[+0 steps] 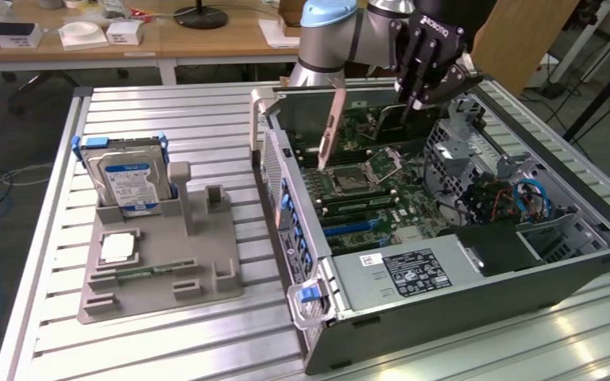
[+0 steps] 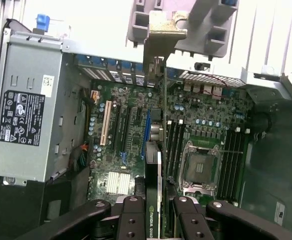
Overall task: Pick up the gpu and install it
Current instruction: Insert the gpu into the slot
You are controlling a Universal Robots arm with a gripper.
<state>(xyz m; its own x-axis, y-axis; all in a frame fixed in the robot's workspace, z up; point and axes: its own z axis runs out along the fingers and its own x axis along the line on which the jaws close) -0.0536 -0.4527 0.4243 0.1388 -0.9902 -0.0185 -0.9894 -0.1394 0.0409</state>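
The gpu [image 1: 332, 131] hangs on edge over the open computer case [image 1: 559, 270], its silver end bracket pointing toward the case's rear wall. My gripper [image 1: 419, 94] is shut on the card from above. In the wrist view the gpu [image 2: 158, 195] runs edge-on between the two black fingers [image 2: 132, 216], its bracket [image 2: 161, 35] at the far end. My gripper [image 2: 156, 220] holds it above the motherboard [image 2: 126, 125], lined up close beside the blue expansion slot [image 2: 146, 132]. Whether the card's edge touches a slot I cannot tell.
A silver hard drive with blue rails [image 1: 125, 178] stands in a grey holder [image 1: 162, 262] on the slatted table at the exterior view's left. Inside the case are the power supply [image 1: 411, 270], the CPU socket [image 2: 198, 167] and a drive cage [image 1: 464, 151].
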